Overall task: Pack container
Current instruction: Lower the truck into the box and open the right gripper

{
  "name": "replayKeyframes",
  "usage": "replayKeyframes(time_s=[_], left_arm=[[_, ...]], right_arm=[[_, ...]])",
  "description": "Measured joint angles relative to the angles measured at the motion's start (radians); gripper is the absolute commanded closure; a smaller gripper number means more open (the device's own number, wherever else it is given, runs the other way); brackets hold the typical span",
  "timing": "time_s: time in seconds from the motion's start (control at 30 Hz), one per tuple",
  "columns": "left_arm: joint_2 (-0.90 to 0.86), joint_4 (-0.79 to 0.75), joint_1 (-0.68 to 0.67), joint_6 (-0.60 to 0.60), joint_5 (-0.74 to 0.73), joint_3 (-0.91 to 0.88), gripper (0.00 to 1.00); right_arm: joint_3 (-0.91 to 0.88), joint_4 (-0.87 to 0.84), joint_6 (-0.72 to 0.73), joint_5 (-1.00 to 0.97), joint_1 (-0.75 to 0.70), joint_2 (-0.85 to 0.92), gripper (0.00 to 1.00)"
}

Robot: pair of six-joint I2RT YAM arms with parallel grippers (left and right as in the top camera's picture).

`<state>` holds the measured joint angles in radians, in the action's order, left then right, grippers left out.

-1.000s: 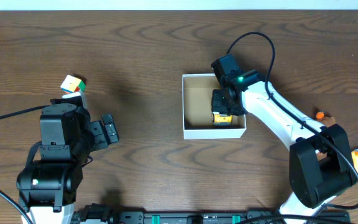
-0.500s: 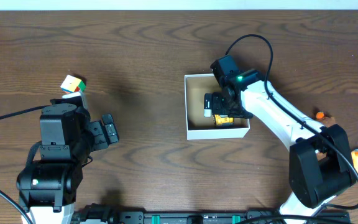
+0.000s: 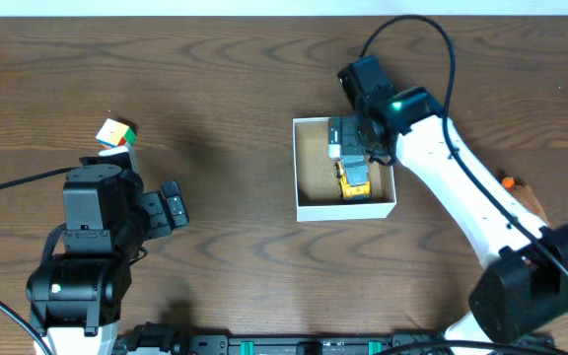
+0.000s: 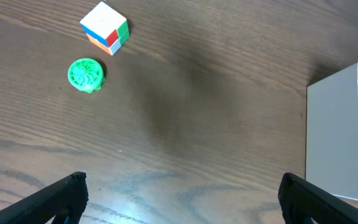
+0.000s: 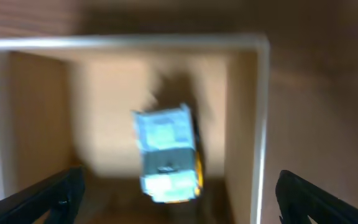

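Observation:
The container is a small white-walled box with a tan floor, right of the table's middle. A yellow toy truck lies inside it by the right wall. My right gripper hovers above the box's far edge, open and empty. In the blurred right wrist view its fingers are spread wide above the box, the right one outside the box rim. My left gripper is open and empty at the left. Its wrist view shows its spread fingers and the box wall.
A multicoloured puzzle cube lies at the far left; it also shows in the left wrist view, with a green round toy beside it. A small orange object lies at the right, by the right arm.
My right gripper has opened, let go of the yellow truck in the container, and drawn up toward the far edge. The box shifted slightly right. The left arm has not moved.

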<state>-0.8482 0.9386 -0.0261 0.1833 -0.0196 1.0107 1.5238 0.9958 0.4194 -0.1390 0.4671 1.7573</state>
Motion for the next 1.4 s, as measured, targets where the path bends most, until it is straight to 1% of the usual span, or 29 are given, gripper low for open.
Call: replayKeyframes(time_s=[0.03,0.07,0.13,0.17,0.2,0.23,0.43,0.73,0.8,0.93,1.0,1.2,1.3,1.4], left_arm=[[0.0,0.0,0.0,0.0,0.0,0.0,0.02],[0.0,0.0,0.0,0.0,0.0,0.0,0.02],[0.0,0.0,0.0,0.0,0.0,0.0,0.02],[0.0,0.0,0.0,0.0,0.0,0.0,0.02],[0.0,0.0,0.0,0.0,0.0,0.0,0.02],[0.0,0.0,0.0,0.0,0.0,0.0,0.02],[0.0,0.0,0.0,0.0,0.0,0.0,0.02],[0.0,0.0,0.0,0.0,0.0,0.0,0.02],[0.0,0.0,0.0,0.0,0.0,0.0,0.02],[0.0,0.0,0.0,0.0,0.0,0.0,0.02],[0.0,0.0,0.0,0.0,0.0,0.0,0.02],[0.0,0.0,0.0,0.0,0.0,0.0,0.02],[0.0,0.0,0.0,0.0,0.0,0.0,0.02],[0.0,0.0,0.0,0.0,0.0,0.0,0.02]], right_arm=[[0.006,-0.008,-0.026,0.013,0.007,-0.006,0.32],[0.011,-0.011,-0.044,0.029,0.013,-0.011,0.51],[0.014,-0.013,-0.066,0.053,0.034,-0.015,0.71],[0.014,-0.014,-0.074,0.062,0.043,-0.014,0.82],[0.014,-0.017,-0.087,0.07,0.053,-0.013,0.97],[0.014,-0.023,-0.095,0.077,0.063,-0.011,0.99],[0.002,-0.08,-0.101,0.092,0.112,0.017,0.98],[-0.028,-0.095,-0.098,0.092,0.123,0.164,0.99],[-0.029,-0.089,-0.083,0.076,0.123,0.192,0.99],[-0.029,-0.05,-0.003,0.007,0.121,0.223,0.98],[-0.03,-0.031,0.037,-0.031,0.116,0.226,0.95],[-0.03,0.023,0.114,-0.081,0.072,0.226,0.95],[-0.03,0.02,0.125,-0.086,0.046,0.226,0.95],[-0.031,-0.007,0.097,-0.08,0.036,0.226,0.91]])
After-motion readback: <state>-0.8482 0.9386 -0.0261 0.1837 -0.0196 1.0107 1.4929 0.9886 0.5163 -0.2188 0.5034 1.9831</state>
